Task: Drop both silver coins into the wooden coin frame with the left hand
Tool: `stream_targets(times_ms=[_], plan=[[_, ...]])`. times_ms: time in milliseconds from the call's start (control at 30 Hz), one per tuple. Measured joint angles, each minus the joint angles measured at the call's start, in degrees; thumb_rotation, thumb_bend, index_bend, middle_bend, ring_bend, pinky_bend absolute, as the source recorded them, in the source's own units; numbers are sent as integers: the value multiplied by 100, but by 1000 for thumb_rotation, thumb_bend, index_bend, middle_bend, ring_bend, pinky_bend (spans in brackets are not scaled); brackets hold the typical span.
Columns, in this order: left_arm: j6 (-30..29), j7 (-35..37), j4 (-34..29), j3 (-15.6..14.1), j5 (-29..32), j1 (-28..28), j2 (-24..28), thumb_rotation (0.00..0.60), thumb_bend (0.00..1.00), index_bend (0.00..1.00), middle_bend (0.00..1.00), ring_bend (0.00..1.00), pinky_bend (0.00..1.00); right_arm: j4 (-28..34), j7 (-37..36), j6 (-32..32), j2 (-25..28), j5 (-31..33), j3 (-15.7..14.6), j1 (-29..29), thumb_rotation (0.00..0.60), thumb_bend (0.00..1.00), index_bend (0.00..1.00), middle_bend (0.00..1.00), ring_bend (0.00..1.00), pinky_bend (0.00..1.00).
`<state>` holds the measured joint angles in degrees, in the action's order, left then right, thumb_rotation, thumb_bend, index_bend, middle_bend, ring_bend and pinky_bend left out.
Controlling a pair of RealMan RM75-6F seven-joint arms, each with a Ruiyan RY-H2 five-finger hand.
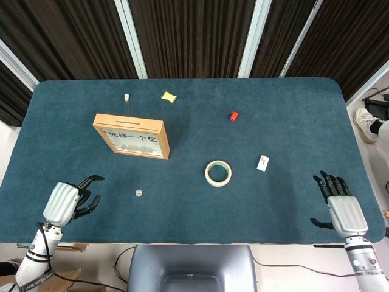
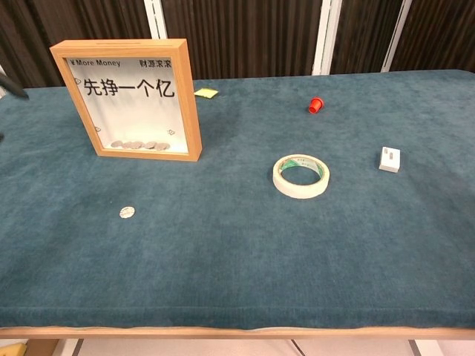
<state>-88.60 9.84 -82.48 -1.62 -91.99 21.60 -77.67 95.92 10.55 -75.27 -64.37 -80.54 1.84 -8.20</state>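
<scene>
the left robot hand (image 1: 68,202) hovers over the near left edge of the tabletop (image 1: 200,201), fingers loosely spread and holding nothing. one silver coin (image 1: 138,193) lies flat just right of it. the wooden coin frame (image 1: 132,135) stands upright beyond it, with coins heaped at the bottom of the glass. the right robot hand (image 1: 341,208) sits far off at the opposite corner, fingers apart, empty.

Ring-shaped roll of beige tape (image 1: 218,173) centre; small white block (image 1: 262,163) right; red cap (image 1: 234,115) far; yellow scrap (image 1: 168,96) far left.
</scene>
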Motion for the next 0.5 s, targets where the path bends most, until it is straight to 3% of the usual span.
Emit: stream_targets(times_ms=[267, 500], plan=[[560, 386, 1112, -272, -74, -147, -1085, 600, 425, 343, 1000, 1000, 1000, 1, 96, -5, -51, -38, -31, -13, 600, 177, 0, 0, 0, 0], [932, 202, 1583, -53, 106, -59, -1806, 600, 423, 367, 1000, 1000, 1000, -12, 5, -26, -24, 5, -6, 2, 600, 177, 0, 0, 0, 0]])
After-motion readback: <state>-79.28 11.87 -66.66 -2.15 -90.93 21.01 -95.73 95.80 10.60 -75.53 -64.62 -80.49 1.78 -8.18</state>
